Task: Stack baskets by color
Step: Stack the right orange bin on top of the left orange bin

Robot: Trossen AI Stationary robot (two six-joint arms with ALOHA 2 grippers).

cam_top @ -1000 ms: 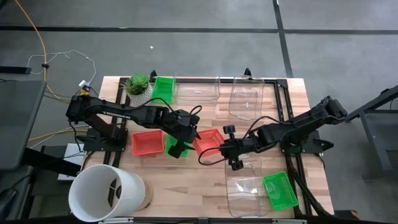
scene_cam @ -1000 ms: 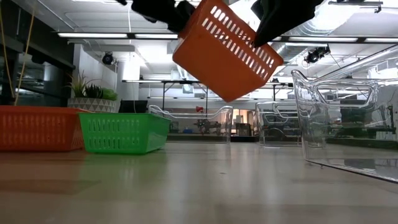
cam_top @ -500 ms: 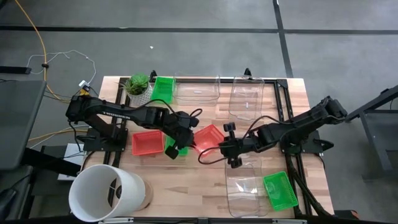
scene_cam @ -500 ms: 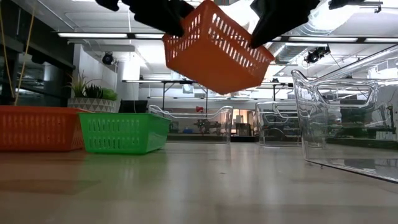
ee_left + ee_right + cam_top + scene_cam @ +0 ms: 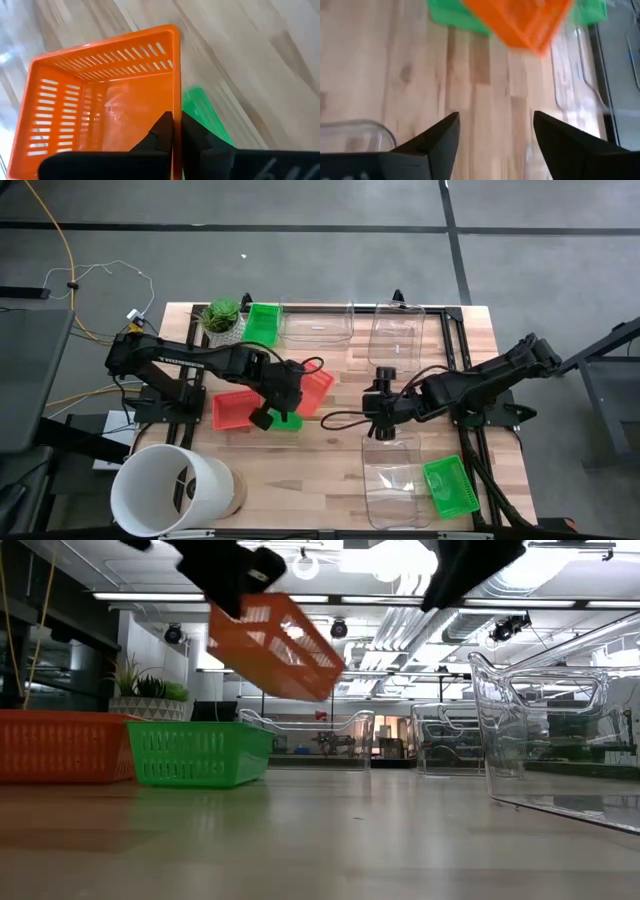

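A red basket [image 5: 314, 387] hangs tilted above the table, with my left gripper [image 5: 287, 394] shut on it; the low view also shows this basket [image 5: 275, 645] well clear of the wood. Below it, a second red basket [image 5: 235, 410] and a green basket [image 5: 195, 753] rest on their bottoms on the table. My right gripper [image 5: 496, 116] stands open over bare wood to the right of the held basket and touches nothing. My left gripper pinches one side wall of the red basket at its rim [image 5: 173, 107], one finger inside the basket and one outside. The fingers come from above, slanting down. The basket hangs tilted below them, lifted clear of the table and of the green basket.
Clear tubs stand at the back [image 5: 318, 323] [image 5: 397, 335] and at the front right [image 5: 395, 480], the last with a green basket [image 5: 450, 485] beside or in it. Another green basket [image 5: 262, 322] and a potted plant [image 5: 222, 315] are far left. A white bucket [image 5: 170, 490] stands near left.
My right gripper has let go of the red basket, opened and drawn back toward the table's right edge. My left gripper has taken hold of the basket and carried it toward the left, over the green basket. The basket stays lifted and tilted.
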